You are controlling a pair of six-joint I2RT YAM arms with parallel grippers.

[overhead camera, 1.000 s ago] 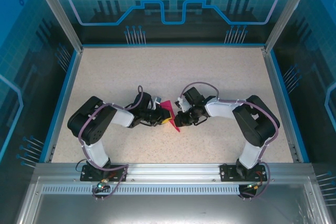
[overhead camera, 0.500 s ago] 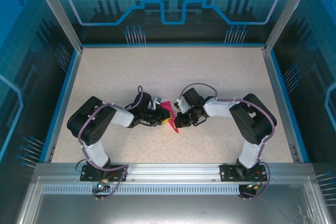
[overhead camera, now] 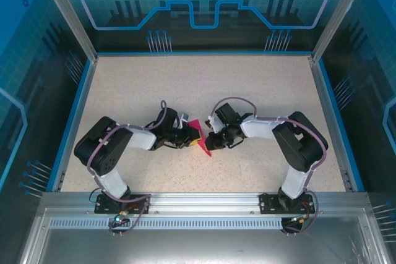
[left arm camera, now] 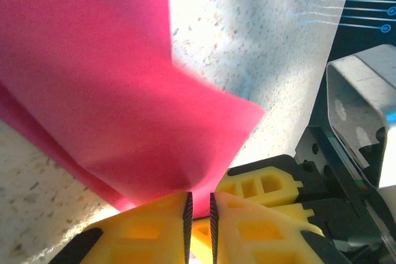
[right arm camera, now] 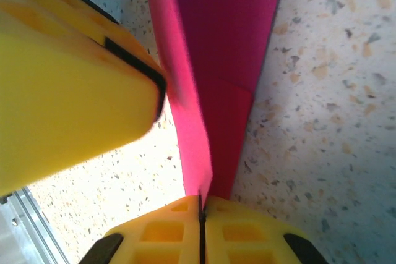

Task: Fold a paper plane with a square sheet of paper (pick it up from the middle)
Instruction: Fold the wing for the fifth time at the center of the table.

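- The right gripper (right arm camera: 202, 205) is seen clamped tight, with the lower edge of the paper sheet (right arm camera: 230, 35) caught between its yellow pads.
- The left gripper (left arm camera: 199, 207) is closed to a thin slit. A folded corner of the magenta sheet runs into that slit and is judged to be pinched there.
- From above, the sheet is found between the two grippers, a little nearer than the middle of the table (overhead camera: 260, 91). Whether it rests on the surface or is lifted off it cannot be told.
- A fold partway through the task is judged to be in hand: layers and a slanted flap are seen, and a narrow, tapering shape is already formed.
- For the next move, one grip is best kept as an anchor while the flap is carried over and pressed flat. Thin paper can be torn or slipped if it is pulled apart.
- The surface is speckled beige and is bordered by a blue rim (overhead camera: 204, 53).
- Beyond it, the cell is closed in by translucent blue panels (overhead camera: 204, 4) printed with circuit lines, framed by aluminium posts (overhead camera: 66, 13).
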